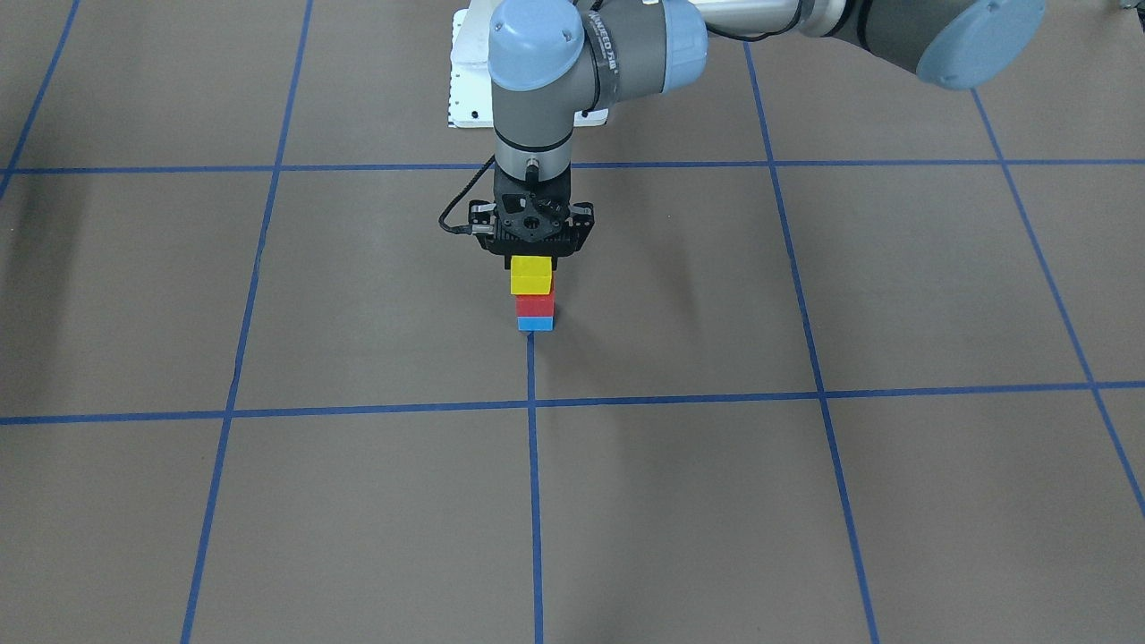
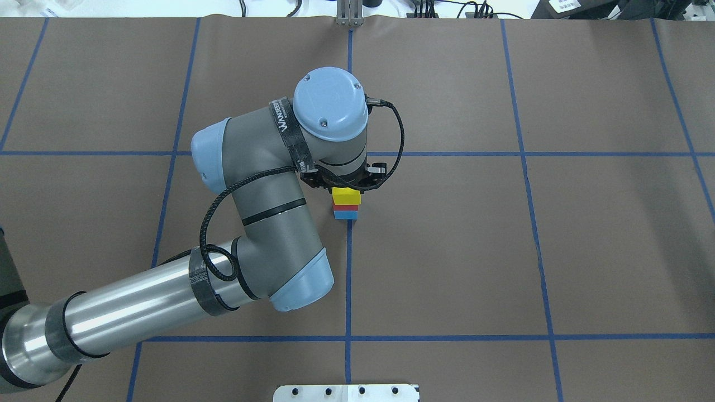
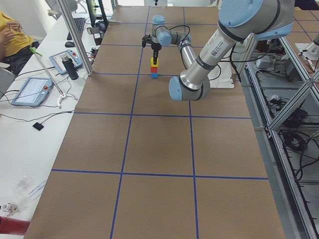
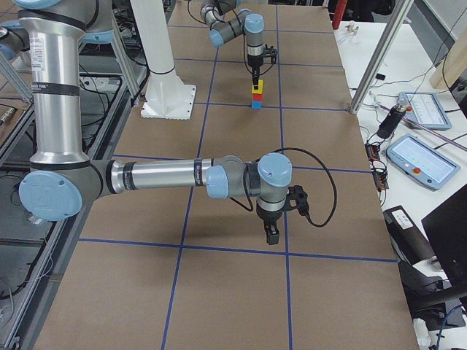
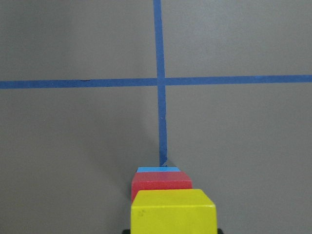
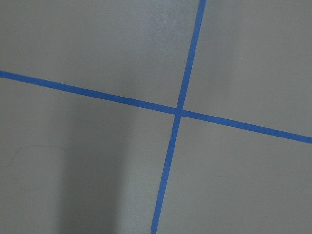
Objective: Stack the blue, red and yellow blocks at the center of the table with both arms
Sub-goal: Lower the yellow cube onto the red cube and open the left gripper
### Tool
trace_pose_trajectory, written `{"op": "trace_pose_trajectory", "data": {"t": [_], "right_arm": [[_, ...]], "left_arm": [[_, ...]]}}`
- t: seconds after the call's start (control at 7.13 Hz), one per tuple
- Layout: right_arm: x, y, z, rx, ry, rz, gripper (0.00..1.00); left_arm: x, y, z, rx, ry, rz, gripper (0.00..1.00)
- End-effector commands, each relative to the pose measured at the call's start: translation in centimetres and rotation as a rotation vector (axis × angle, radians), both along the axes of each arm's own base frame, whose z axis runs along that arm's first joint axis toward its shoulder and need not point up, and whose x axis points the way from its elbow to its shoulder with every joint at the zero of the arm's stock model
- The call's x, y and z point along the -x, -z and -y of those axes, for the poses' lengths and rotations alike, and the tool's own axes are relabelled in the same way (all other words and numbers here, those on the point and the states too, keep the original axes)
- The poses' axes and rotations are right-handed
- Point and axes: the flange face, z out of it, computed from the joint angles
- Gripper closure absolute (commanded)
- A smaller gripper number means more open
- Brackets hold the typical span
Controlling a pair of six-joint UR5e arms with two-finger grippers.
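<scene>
Overhead exterior shows the stack close to the middle of the table (image 2: 503,268), just at 6 o'clock of a tape crossing (image 2: 350,153). The blue block (image 2: 346,214) sits on the table, the red block (image 2: 346,207) rests on it, and the yellow block (image 2: 346,196) is on top. The left arm reaches in from 8 o'clock. Its end effector (image 2: 347,187) points straight down over the stack, set narrow with its fingers clamped on the sides of the yellow block. In the left wrist view the yellow block fills the 6 o'clock edge, squared up over the red block.

The right end effector (image 4: 271,233) hangs over bare table well apart from the stack, at 6 o'clock of it in the exterior right view. I cannot tell whether it is wide or narrow.

This looks like the last step, placing the yellow block, and all three colours appear to be in order. The next move should be a gentle release: part the fingers evenly so neither one drags the block sideways, then lift straight up before swinging away. Because the tower is narrow, any sideways nudge on the way out could topple it.
</scene>
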Motion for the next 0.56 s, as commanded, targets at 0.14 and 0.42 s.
{"op": "trace_pose_trajectory", "data": {"t": [0.14,0.42], "right_arm": [[0.01,0.04,0.03,0.000,0.000,0.001,0.01],[0.00,0.03,0.03,0.000,-0.001,-0.001,0.01]], "left_arm": [[0.00,-0.09,0.09,-0.002,0.002,0.003,0.68],[0.07,-0.60,0.27,-0.012,0.016,0.014,0.36]]}}
